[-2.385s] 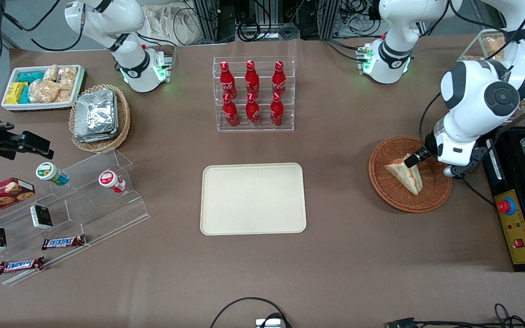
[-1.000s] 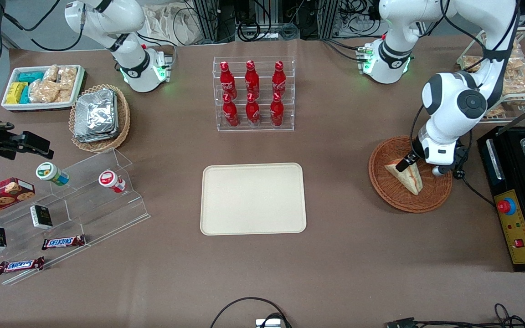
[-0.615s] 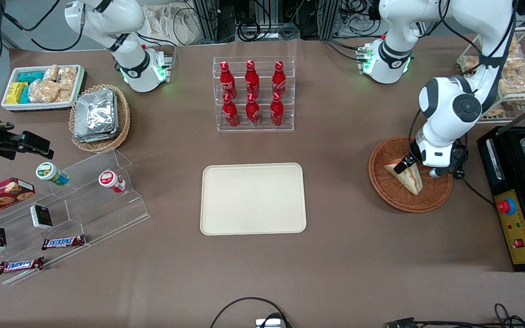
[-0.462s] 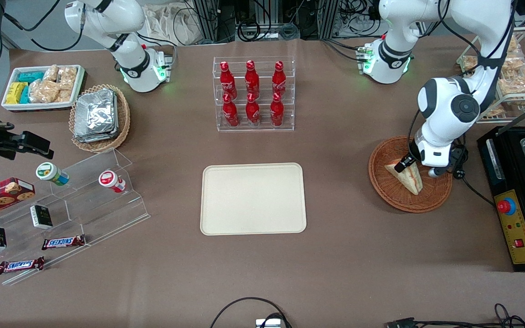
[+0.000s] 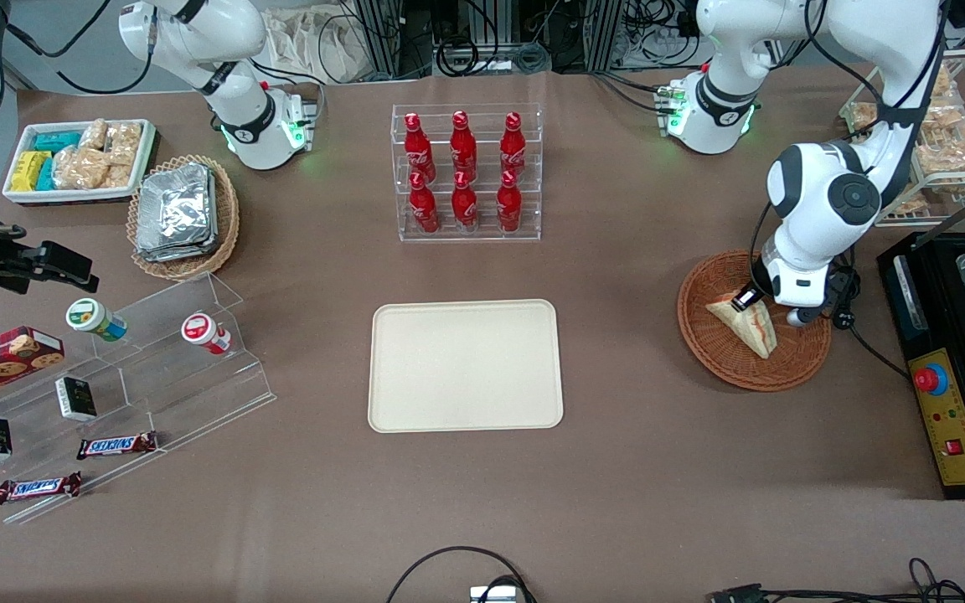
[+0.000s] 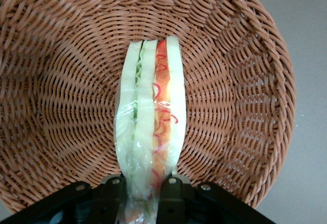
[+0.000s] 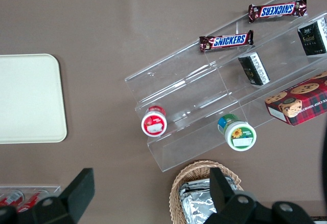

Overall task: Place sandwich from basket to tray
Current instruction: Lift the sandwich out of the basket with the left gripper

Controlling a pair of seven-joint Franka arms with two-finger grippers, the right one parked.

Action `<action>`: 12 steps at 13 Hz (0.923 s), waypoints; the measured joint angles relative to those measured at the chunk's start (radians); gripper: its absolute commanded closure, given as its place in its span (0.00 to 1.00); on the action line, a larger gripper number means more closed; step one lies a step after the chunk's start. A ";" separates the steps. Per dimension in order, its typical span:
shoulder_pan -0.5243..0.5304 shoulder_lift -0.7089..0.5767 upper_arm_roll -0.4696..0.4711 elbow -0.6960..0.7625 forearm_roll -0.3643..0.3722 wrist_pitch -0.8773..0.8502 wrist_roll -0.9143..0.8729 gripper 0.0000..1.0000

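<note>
The gripper is pinching the sandwich by one end in the basket, so the soft bread may be squashing or slipping out when lifted toward the tray.

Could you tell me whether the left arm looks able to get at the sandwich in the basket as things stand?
Yes, it looks so: the gripper already sits at the sandwich in the basket, fingers on either side of its wrapped end, with nothing else in the way.

We see a brown table with the tray lying on it. Nearer the working arm's end than the tray sits the basket, where the gripper pinches the sandwich. Farther from the camera than the tray stands a bottle rack.
</note>
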 measured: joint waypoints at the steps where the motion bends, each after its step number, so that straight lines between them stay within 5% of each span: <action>1: -0.001 -0.003 -0.002 0.002 0.001 -0.001 0.002 0.79; 8: -0.005 -0.125 -0.023 0.112 0.012 -0.247 0.131 0.79; 12: -0.009 -0.137 -0.125 0.288 0.017 -0.415 0.164 0.79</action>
